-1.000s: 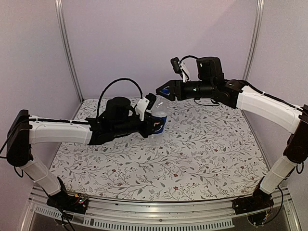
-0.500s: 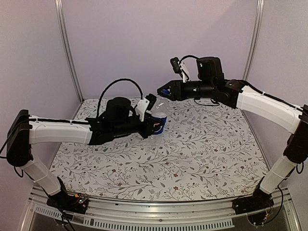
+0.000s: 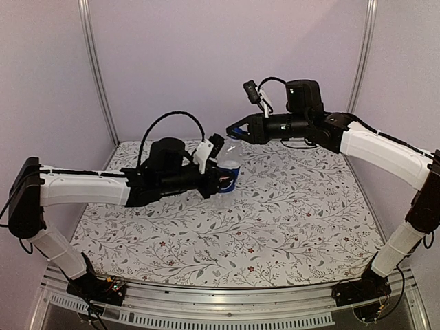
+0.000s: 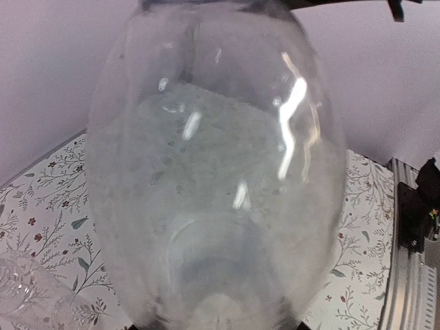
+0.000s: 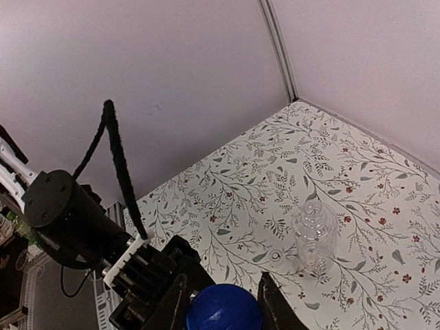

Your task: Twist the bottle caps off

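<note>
Right wrist view: the blue cap is pinched between the two fingers of the right gripper, whose jaws are closed onto it.
Cap and bottle: the cap is still on the labelled bottle.
Left gripper: clamped round the labelled bottle's body, near the middle of the table.
Plain bottle: on the table, apart from the right gripper.
Table: covered with a leaf-patterned sheet.
Room: plain pale walls behind.
</note>
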Controlling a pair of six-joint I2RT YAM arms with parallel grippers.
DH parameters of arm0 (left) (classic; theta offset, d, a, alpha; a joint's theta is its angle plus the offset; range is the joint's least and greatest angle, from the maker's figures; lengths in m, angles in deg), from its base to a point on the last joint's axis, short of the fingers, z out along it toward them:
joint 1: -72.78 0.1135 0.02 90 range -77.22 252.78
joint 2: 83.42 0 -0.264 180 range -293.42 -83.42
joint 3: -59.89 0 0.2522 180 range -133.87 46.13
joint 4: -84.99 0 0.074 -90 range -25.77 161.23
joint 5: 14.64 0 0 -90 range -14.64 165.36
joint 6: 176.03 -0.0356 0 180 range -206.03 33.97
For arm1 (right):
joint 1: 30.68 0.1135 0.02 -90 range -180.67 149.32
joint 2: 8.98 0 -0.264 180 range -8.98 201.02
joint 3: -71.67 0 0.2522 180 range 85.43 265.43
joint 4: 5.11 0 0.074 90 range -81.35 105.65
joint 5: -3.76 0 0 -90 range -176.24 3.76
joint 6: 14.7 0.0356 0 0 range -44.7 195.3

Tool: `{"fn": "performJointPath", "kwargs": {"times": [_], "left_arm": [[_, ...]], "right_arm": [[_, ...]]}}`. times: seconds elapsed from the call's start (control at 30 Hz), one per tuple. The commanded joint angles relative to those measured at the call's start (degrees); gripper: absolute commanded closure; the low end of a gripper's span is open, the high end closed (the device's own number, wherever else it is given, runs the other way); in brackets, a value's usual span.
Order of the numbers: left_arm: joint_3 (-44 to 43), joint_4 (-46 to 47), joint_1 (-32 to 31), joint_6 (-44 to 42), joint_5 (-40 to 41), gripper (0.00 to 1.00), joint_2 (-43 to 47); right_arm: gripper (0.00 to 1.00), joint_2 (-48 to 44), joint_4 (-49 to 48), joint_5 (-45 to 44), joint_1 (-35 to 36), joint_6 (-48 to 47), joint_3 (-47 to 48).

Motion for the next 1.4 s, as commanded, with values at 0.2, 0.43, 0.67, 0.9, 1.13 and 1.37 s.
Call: {"fn": "performJointPath", "kwargs": {"times": [0.2,0.43,0.67,0.9,1.13,1.37], "left_arm": [[2.26,3.09,5.24,-0.41,-45.19,0.68,3.55],[-0.31,-0.37,5.52,-0.31,-56.14,0.70,0.56],[-0.64,0.54,5.49,0.36,-57.91,0.72,-0.85],[-0.28,0.69,5.68,0.29,-55.22,0.71,-0.38],[3.59,1.08,7.23,0.00,-42.70,0.71,5.00],[9.10,3.33,9.96,1.93,-30.47,0.69,13.87]], "right_arm": [[0.86,-5.29,-2.37,40.66,-6.09,-18.12,-2.78],[0.86,-4.19,-2.23,50.37,-7.30,-18.79,-1.92],[0.86,-3.54,-2.44,51.32,-7.30,-17.96,-1.05],[0.87,-3.96,-3.36,45.81,-7.58,-15.75,-1.04],[0.85,-7.26,-4.69,24.80,-10.94,-9.86,-5.87],[0.84,-11.27,-5.66,8.32,-11.08,-11.05,-15.78]]}}
